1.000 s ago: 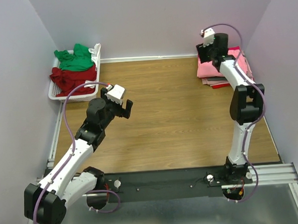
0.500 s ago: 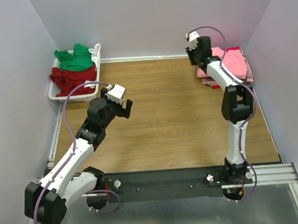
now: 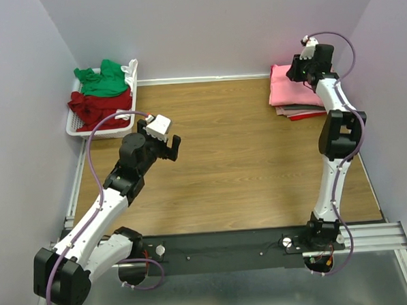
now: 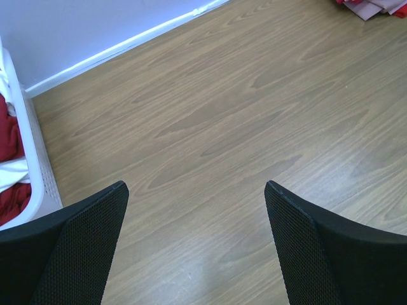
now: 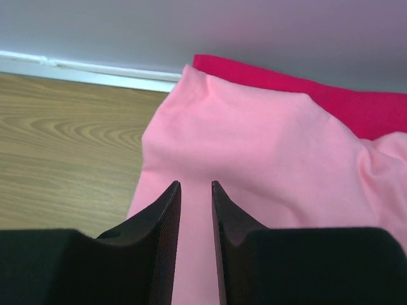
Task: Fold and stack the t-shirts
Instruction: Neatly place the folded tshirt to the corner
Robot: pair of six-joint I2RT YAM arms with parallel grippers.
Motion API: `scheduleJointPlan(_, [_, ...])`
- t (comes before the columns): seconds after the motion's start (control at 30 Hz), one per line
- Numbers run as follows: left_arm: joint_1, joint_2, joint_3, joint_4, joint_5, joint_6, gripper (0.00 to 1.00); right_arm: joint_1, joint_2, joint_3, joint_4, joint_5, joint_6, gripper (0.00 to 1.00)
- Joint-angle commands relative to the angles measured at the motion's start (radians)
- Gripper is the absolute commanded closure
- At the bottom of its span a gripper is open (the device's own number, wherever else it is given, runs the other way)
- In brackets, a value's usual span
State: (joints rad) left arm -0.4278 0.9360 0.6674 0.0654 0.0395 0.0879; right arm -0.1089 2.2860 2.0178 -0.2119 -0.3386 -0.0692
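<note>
Two crumpled shirts wait nearer the left arm (image 3: 110, 191)
Green shirt (image 3: 104, 79) and dark red shirt (image 3: 95, 107) lie heaped in the basket (image 3: 76, 128) at the table's (image 3: 224, 158) far-left corner, beyond and left of that arm's wide, empty jaws. Far right, jaws of the right arm (image 3: 335, 132), only a slit apart and pinching nothing, hang over the pink shirt (image 5: 267, 159) topping the folded stack (image 3: 293, 100).

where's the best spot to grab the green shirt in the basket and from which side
Pinch a raised fold near the middle of the green shirt, coming straight down from above. It lies crumpled in a heap at the far end of the basket, whose walls would likely block a sideways approach.
</note>
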Motion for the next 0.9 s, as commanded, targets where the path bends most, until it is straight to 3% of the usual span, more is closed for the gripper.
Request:
scheduleJointPlan(0.0, [-0.005, 0.006, 0.023, 0.004, 0.014, -0.008, 0.04, 0.003, 0.073, 0.087, -0.014, -0.123, 0.107, 0.68])
scheduleJointPlan(0.13, [-0.005, 0.015, 0.024, 0.002, 0.026, -0.008, 0.05, 0.005, 0.163, 0.198, -0.014, -0.122, 0.176, 0.68])
scheduleJointPlan(0.37, [-0.005, 0.027, 0.024, 0.005, 0.033, -0.010, 0.04, 0.006, 0.262, 0.312, -0.017, 0.013, 0.178, 0.68])
scheduleJointPlan(0.87, [-0.005, 0.063, 0.026, -0.001, 0.022, -0.008, 0.05, 0.066, 0.388, 0.415, -0.027, -0.037, 0.158, 0.68])
